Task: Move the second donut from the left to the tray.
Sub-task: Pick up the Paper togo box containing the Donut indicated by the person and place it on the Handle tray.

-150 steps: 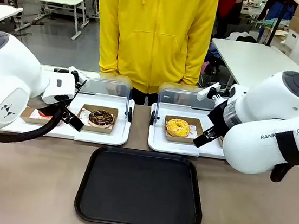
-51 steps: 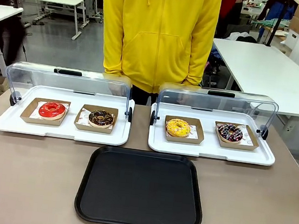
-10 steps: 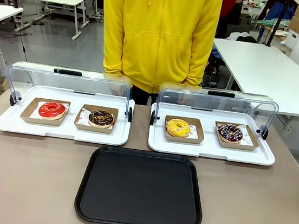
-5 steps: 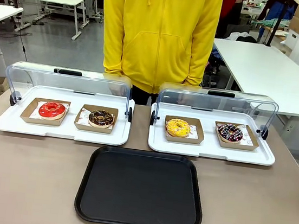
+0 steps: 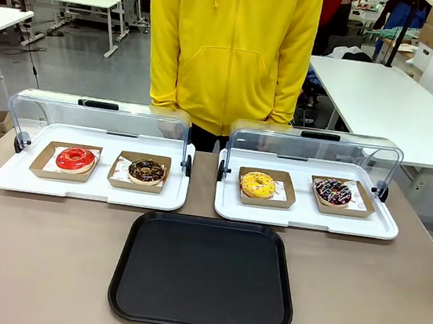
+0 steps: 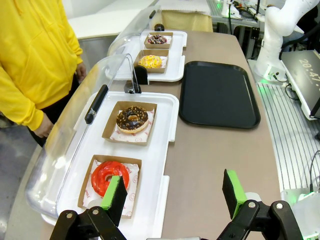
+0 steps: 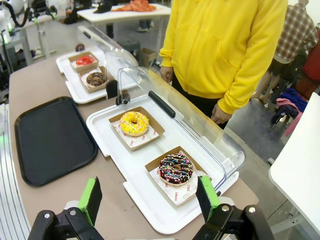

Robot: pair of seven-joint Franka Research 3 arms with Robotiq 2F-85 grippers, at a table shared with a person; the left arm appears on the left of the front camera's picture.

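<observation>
The second donut from the left (image 6: 132, 119), chocolate-glazed with pale sprinkles, sits on white paper in its brown cardboard box (image 6: 115, 109). It lies ahead of the left gripper (image 6: 173, 192) and well beyond its fingertips. That gripper's jaws stand wide apart and hold nothing.

Nearer to the gripper, just past the finger on the left of the wrist view, the red-glazed donut (image 6: 108, 176) lies in its own box. Both boxes rest on a white tray (image 6: 169, 127) whose clear domed lid (image 6: 70, 145) is swung up and back. The tray (image 6: 217, 92), flat and black, lies ahead of the gripper on its other finger's side, just beside the white tray and not touching it.

The right gripper (image 7: 149, 196) is also spread wide and empty. The dark donut with colourful sprinkles (image 7: 175, 168) is closest ahead of it, and the yellow donut (image 7: 133, 123) comes next. Both sit on a second white tray (image 7: 107, 142). The chocolate donut is far beyond them.

A person in a yellow hoodie (image 5: 231, 45) stands at the far side of the table (image 5: 45, 267).
</observation>
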